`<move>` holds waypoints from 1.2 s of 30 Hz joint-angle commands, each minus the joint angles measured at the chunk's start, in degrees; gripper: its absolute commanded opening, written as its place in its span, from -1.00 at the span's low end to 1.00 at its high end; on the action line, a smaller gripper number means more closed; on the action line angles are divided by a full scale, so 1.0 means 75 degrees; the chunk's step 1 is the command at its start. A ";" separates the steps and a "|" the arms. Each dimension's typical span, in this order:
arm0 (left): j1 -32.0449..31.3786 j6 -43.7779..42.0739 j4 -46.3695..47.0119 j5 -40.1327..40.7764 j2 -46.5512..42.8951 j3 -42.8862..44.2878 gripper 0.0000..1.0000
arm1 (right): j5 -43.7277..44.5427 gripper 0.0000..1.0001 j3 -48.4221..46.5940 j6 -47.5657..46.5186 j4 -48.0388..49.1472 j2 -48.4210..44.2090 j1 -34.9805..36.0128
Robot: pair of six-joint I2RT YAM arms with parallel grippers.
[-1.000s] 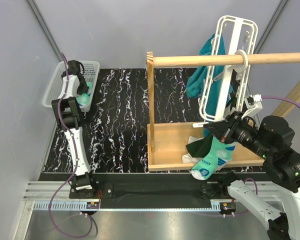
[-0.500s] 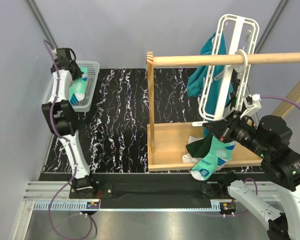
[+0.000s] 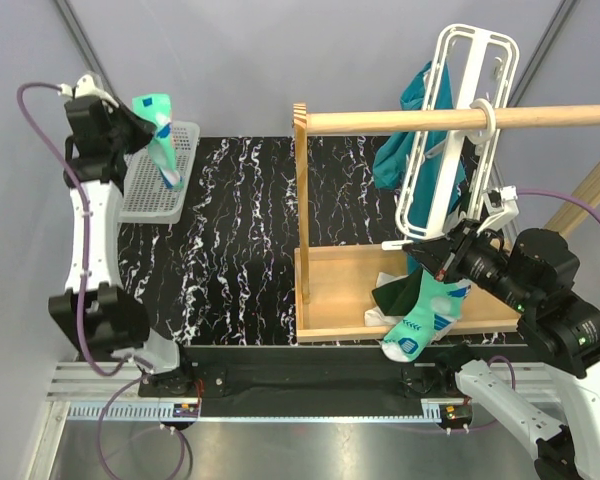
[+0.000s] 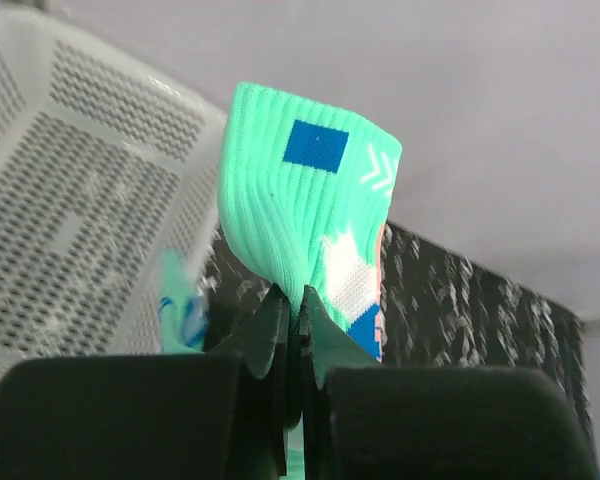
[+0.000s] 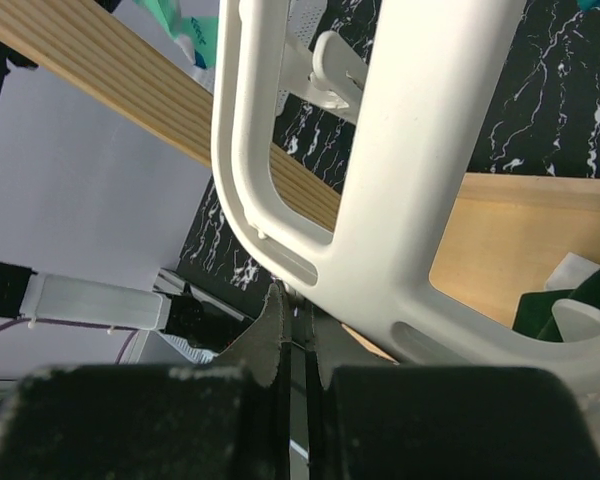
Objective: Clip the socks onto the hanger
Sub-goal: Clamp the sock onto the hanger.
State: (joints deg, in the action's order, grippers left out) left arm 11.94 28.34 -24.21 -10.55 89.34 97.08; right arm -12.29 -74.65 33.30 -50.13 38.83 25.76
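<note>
Sock (image 4: 300, 220) with blue patch, white chevrons, clenched in left jaws, right jaws pinching hanger (image 5: 420, 180)

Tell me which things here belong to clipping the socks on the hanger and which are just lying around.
Part of the job:
- sock pinched in the left gripper
- second sock hanging below the hanger
- hanger, white plastic frame

Just lying about:
- white basket
- wooden rod
- teal garment
- wooden tray
</note>
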 commanded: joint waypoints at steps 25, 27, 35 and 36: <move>-0.3592 0.0946 0.0955 -0.4654 -0.7964 -0.5691 -1.00 | -0.0763 -1.00 -0.0335 -0.0139 0.0051 0.0214 -0.0001; -0.4539 0.0524 0.0638 -0.4303 -0.7602 -0.5386 -1.00 | -0.0740 -1.00 -0.0347 -0.0127 -0.0007 0.0155 -0.0001; -0.8680 -0.1033 0.0193 -0.1303 -0.5925 -0.4402 -1.00 | -0.0798 -1.00 -0.0347 -0.0081 -0.0289 0.0003 -0.0001; -0.9031 -0.1129 0.0216 -0.1138 -0.5750 -0.4250 -1.00 | -0.0833 -1.00 -0.0382 -0.0104 -0.0312 -0.0009 -0.0001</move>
State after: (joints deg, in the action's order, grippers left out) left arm -49.87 26.37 -22.81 -28.95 43.51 60.58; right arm -16.23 -75.94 33.23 -50.72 38.81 25.76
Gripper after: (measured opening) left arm 0.028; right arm 0.030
